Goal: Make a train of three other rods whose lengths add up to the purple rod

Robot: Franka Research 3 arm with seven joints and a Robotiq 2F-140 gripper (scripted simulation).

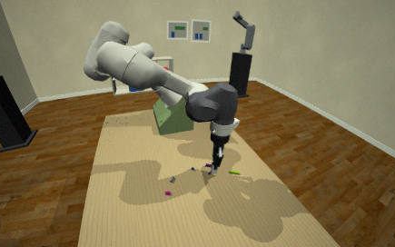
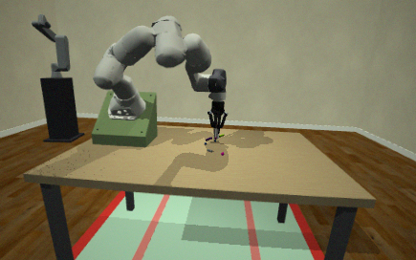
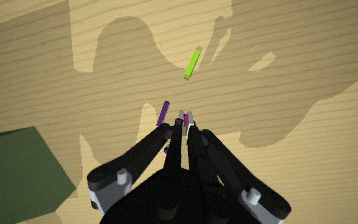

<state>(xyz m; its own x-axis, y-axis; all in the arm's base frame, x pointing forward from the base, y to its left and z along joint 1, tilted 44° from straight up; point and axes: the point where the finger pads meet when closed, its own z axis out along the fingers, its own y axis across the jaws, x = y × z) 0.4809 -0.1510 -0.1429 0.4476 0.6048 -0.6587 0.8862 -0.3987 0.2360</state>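
Note:
My gripper (image 1: 212,172) is low over the table's middle, fingers nearly together, shut on a small magenta rod (image 3: 185,119) that shows between the fingertips in the wrist view. The purple rod (image 3: 163,113) lies flat just left of the fingertips; it also shows in the top view (image 1: 209,164). A lime rod (image 3: 192,63) lies farther ahead, to the gripper's right in the top view (image 1: 234,172). A blue rod (image 1: 192,168), a grey rod (image 1: 172,180) and a second magenta rod (image 1: 168,192) lie apart on the table to the left.
The green robot base (image 1: 173,119) stands at the table's far end. The rods are all near the table's middle, far from its edges. Black stands (image 1: 240,73) are on the floor beyond the table.

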